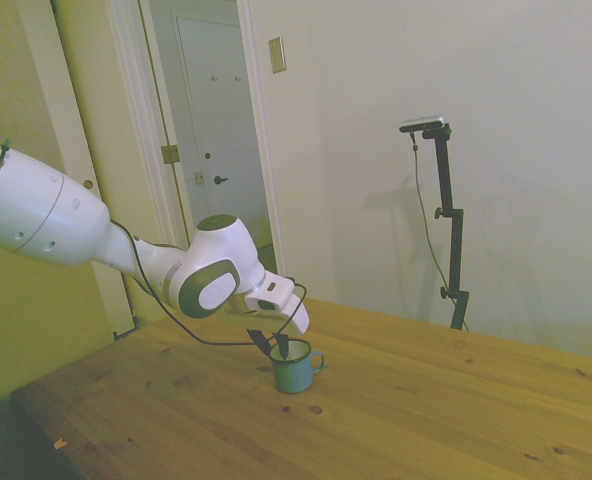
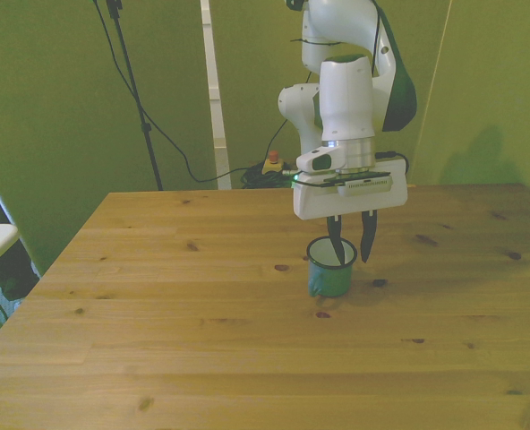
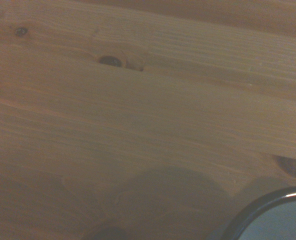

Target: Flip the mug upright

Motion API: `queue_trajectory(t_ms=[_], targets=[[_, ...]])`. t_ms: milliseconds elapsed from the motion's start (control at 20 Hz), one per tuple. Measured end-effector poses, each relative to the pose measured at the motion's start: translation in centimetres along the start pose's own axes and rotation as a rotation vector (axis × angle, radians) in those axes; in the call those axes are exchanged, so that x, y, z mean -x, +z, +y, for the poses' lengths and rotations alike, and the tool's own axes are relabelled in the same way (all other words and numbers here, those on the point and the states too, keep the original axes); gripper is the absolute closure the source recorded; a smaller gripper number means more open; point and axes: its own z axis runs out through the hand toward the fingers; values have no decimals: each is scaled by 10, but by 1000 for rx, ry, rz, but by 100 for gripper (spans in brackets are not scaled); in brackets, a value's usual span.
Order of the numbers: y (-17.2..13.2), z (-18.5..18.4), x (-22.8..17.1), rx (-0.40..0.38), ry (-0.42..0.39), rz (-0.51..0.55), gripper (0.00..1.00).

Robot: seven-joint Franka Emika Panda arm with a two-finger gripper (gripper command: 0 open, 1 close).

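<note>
Teal mug point(image 2: 329, 267) stood upright on the wooden table point(image 2: 202, 305), mouth up. Gripper point(image 2: 352, 252) straddled its rim wall, one finger inside, one outside, jaws parted. Flip looked done; next: lift clear without tipping it.

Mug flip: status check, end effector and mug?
End effector open, one finger inside the rim, one outside. Mug upright on table, opening up. Nothing in the way.
</note>
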Motion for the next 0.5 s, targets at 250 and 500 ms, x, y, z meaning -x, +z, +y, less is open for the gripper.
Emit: queue_trajectory(t_ms=[250,500], targets=[[-41,-8,9,-18,-15,27,0],[-80,-22,46,-52,-62,52,0]])
